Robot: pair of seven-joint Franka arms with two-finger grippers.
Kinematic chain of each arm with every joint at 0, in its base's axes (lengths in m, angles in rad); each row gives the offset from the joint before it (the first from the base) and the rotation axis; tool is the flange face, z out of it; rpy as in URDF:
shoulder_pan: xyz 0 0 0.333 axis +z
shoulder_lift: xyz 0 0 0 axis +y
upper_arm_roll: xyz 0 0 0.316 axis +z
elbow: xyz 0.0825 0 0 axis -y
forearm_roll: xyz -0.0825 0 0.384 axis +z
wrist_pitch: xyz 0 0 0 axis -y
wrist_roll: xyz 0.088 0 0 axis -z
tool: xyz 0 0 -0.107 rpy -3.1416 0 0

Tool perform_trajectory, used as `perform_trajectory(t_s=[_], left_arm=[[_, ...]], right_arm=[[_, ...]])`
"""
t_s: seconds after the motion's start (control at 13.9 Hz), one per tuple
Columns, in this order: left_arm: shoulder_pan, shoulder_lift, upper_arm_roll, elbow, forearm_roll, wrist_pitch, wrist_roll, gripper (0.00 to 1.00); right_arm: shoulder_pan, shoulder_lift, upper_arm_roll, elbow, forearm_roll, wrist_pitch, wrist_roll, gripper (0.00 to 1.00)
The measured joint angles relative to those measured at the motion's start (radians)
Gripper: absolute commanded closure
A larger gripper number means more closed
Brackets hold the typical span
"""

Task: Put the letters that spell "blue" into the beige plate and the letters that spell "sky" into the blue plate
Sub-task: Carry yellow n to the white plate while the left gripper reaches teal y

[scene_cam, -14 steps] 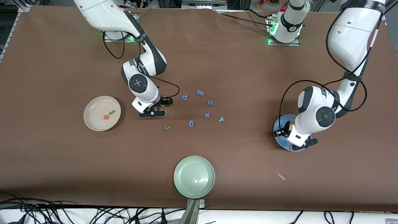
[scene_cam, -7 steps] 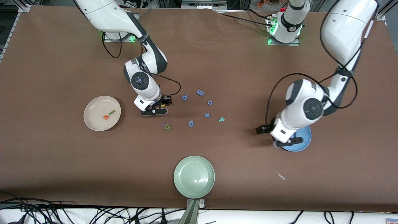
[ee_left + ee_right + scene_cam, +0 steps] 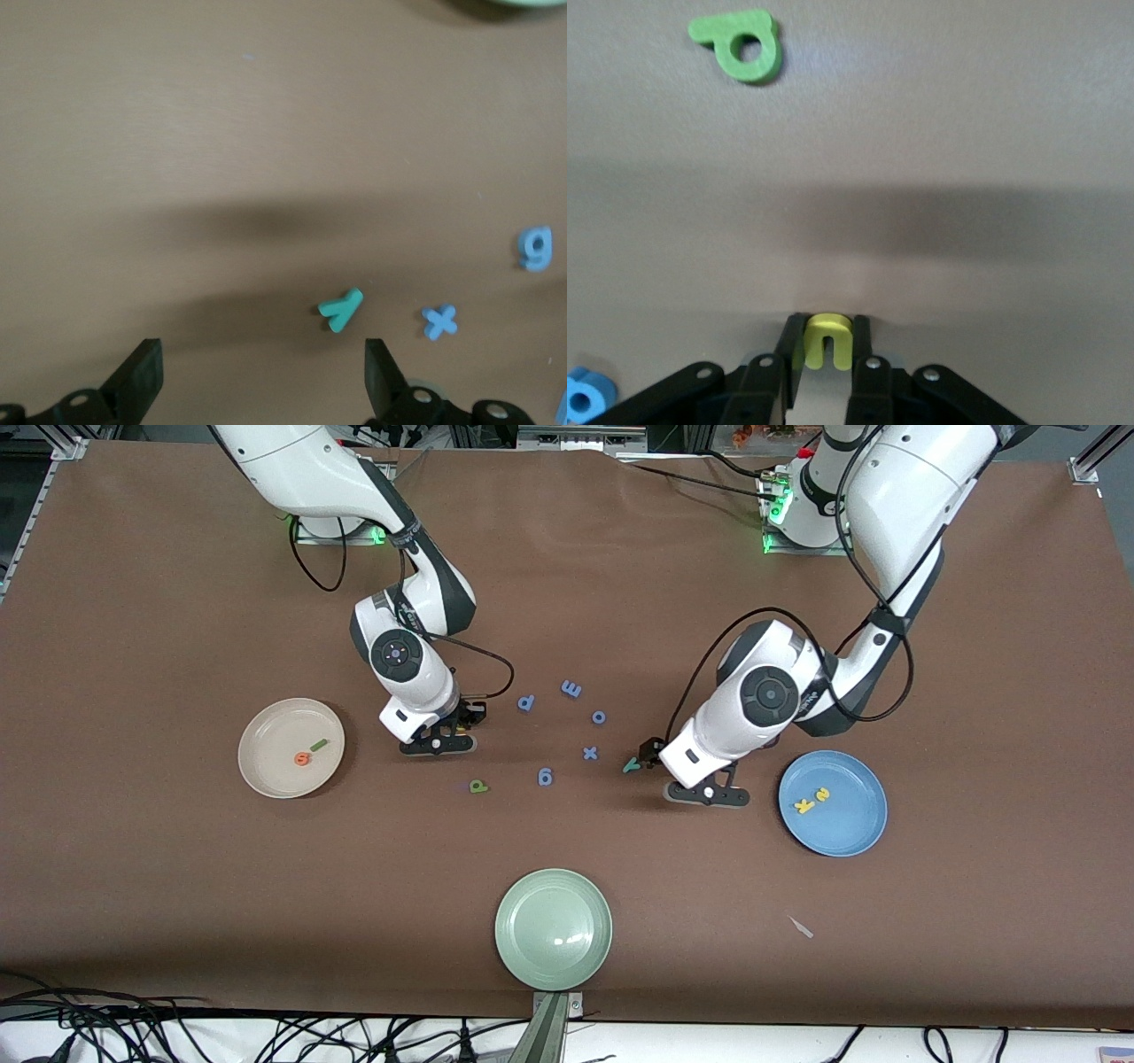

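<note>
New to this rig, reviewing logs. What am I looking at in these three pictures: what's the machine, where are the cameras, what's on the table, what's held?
Two white robot arms work at a brown table. One picture looks down from across the table; the other two come from cameras on each arm's wrist.

The right gripper has pinched the yellow u at the table. The left gripper is open, low over the teal y.

The beige plate holds the orange e and green l. The blue plate holds the yellow k and s. The green b and blue letters lie loose. A pale green plate sits nearest the camera.
</note>
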Motion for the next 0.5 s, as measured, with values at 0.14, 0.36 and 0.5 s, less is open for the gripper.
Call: perform_trajectory(t_s=[0.14, 0.36, 0.5], left_arm=[[-0.013, 0.009, -0.001, 0.007, 0.036, 0.000, 0.064, 0.00], [-0.055, 0.019, -0.002, 0.007, 0.089, -0.001, 0.160, 0.00], [-0.094, 0.028, -0.002, 0.007, 0.167, -0.001, 0.171, 0.00]], right_arm=[[0.000, -0.010, -0.031, 0.017, 0.000, -0.023, -0.017, 0.98], [-0.003, -0.057, -0.147, 0.065, 0.000, -0.207, -0.156, 0.98], [-0.006, -0.091, -0.247, 0.071, 0.000, -0.276, -0.303, 0.98]])
